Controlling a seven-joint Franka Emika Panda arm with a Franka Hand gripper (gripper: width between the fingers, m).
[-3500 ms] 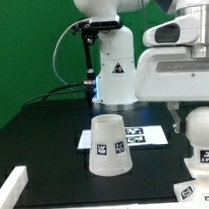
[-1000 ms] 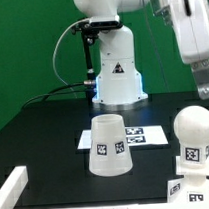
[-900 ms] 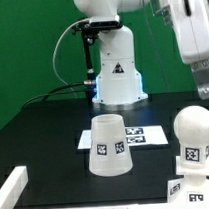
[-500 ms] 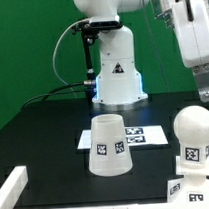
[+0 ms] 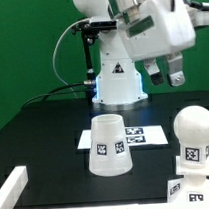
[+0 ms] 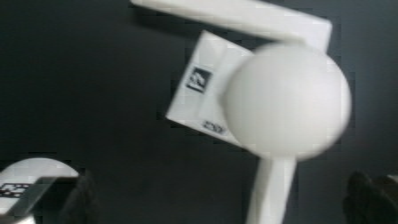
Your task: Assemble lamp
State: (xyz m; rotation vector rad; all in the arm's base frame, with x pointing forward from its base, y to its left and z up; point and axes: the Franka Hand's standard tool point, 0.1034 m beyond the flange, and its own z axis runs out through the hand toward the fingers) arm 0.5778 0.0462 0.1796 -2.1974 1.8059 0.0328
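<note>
In the exterior view's middle, the shade [image 5: 107, 145] stands wide end down on the black surface [image 5: 45, 146], just in front of the marker board [image 5: 145, 136]. It looks light, stiff and smooth, best taken across its narrower top. Further right, high above the surface, the gripper [image 5: 163, 76] hangs with its jaws apart and empty. At the exterior view's right edge the bulb [image 5: 194, 135] sits upright in the base [image 5: 188, 184]; its round head [image 6: 285, 98] looks slippery, so the neck seems safer. A green wall [image 5: 24, 52] backs the scene, with a white rail [image 5: 11, 186] at the near left.
</note>
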